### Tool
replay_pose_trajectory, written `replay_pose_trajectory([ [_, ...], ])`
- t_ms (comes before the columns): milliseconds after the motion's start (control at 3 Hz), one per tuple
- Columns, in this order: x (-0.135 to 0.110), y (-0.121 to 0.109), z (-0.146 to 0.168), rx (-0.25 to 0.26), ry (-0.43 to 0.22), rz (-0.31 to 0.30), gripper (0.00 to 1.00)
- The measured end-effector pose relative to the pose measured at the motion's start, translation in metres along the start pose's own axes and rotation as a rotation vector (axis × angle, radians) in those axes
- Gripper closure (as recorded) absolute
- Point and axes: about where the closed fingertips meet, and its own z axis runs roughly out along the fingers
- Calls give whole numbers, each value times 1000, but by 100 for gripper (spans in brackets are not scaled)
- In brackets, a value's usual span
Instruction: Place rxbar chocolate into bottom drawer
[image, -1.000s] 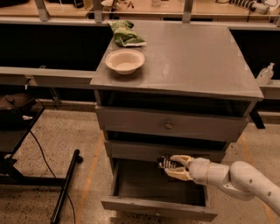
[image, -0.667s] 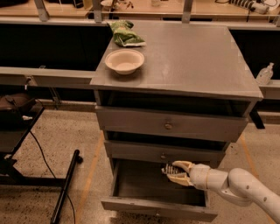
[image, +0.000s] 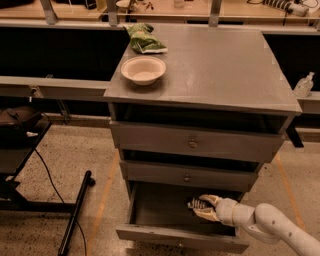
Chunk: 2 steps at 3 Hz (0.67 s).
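The hand sat inside the open bottom drawer, towards its right wall, clenched on the rxbar chocolate — the dark bar jutting leftward — while a bowl stood near the tabletop's left edge.

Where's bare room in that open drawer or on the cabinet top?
Yes. In the grey bottom drawer, the left floor, from the left wall to the robot's tool, is bare; the tool, gripping a dark-wrapped snack bar, crowds the right. On the grey cabinet top, everything right of the cream bowl and green snack bag is free.
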Motion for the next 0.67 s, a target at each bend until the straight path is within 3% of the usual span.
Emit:
replay_pose_trajectory([
  [667,82,-11,46,14,78,46,100],
])
